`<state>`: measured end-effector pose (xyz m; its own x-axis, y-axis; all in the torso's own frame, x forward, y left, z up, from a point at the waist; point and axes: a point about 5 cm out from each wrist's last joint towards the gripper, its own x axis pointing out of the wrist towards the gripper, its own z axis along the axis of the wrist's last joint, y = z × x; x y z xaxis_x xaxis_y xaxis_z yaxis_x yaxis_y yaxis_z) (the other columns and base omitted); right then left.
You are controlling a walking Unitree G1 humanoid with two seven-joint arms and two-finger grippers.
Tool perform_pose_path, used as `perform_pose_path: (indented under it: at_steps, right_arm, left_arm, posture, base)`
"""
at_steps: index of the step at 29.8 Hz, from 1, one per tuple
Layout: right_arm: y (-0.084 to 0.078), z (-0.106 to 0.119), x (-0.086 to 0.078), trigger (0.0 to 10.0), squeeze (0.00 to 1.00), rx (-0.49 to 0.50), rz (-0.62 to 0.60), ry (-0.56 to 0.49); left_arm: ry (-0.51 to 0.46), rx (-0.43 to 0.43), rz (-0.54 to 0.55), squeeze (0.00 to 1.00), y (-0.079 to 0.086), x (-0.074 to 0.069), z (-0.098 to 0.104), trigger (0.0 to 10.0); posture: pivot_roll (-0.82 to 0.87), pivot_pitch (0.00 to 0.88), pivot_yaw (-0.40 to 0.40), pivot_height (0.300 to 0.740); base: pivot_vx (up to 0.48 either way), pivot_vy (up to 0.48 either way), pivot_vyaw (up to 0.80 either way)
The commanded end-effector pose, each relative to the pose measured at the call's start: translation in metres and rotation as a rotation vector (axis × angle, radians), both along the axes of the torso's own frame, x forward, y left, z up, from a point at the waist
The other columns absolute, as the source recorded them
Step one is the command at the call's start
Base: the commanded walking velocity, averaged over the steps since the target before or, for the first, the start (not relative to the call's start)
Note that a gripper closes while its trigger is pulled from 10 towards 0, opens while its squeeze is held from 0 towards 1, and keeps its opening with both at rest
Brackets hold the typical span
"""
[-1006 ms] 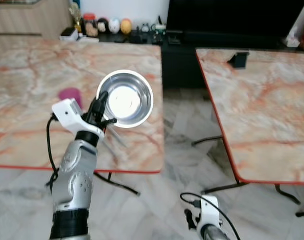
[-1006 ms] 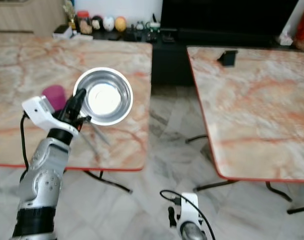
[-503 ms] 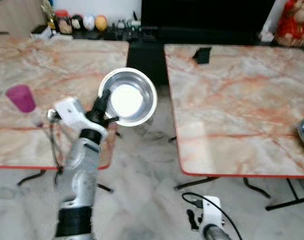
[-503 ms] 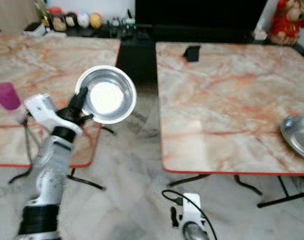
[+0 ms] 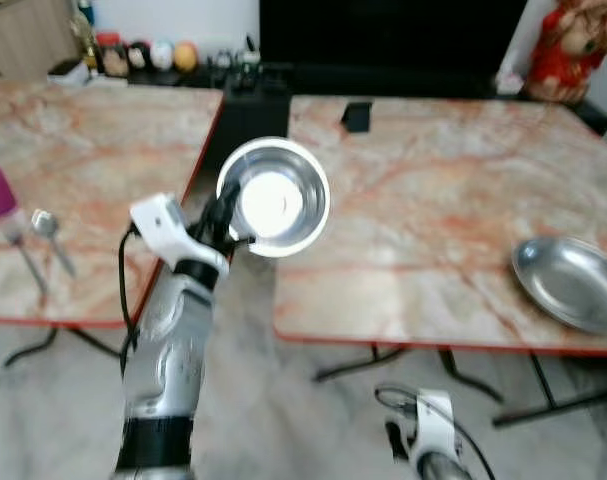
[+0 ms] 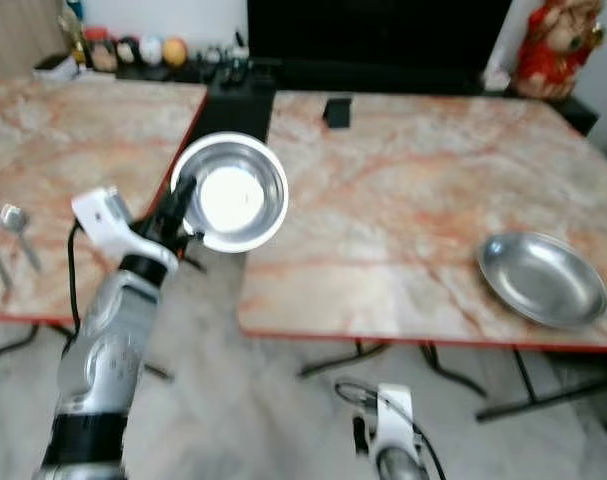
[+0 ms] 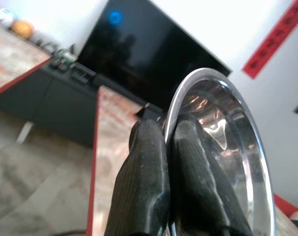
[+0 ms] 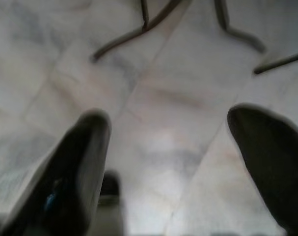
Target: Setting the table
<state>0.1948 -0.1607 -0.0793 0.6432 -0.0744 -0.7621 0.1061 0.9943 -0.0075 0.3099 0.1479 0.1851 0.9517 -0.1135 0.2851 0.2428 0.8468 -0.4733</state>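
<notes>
While our left fingers (image 7: 149, 182) pinch the rim of the steel bowl (image 5: 274, 198) between them, we hold it raised and tilted, open side toward our head. Beyond and to the right of it lies the marble surface (image 5: 423, 200), with a steel plate (image 5: 571, 283) near its right edge. Our right fingers (image 8: 87, 157) hang spread wide over the tiled floor (image 8: 163, 128).

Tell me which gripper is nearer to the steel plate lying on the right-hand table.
Right. The right gripper hangs low over the floor, in front of that table and short of the steel plate. The left gripper is raised over the table's far left edge, clamped on the steel bowl.
</notes>
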Motion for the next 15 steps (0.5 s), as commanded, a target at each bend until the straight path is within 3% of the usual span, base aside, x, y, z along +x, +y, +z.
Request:
perform_pose_path:
  at_steps: [1, 15]
  right_arm:
    - [-0.001, 0.001, 0.002, 10.0, 0.00, 0.000, -0.009, -0.002]
    - [0.001, 0.000, 0.000, 10.0, 0.00, 0.003, -0.004, -0.001]
  left_arm:
    - [-0.040, 0.016, -0.003, 0.00, -0.002, 0.001, 0.009, 10.0]
    - [-0.028, 0.063, 0.013, 0.00, 0.012, -0.003, 0.006, 10.0]
  posture:
    - [-0.03, 0.000, -0.052, 0.740]
    - [-0.03, 0.000, -0.047, 0.740]
  base:
    - [0.000, -0.379, 0.00]
    - [0.000, -0.375, 0.00]
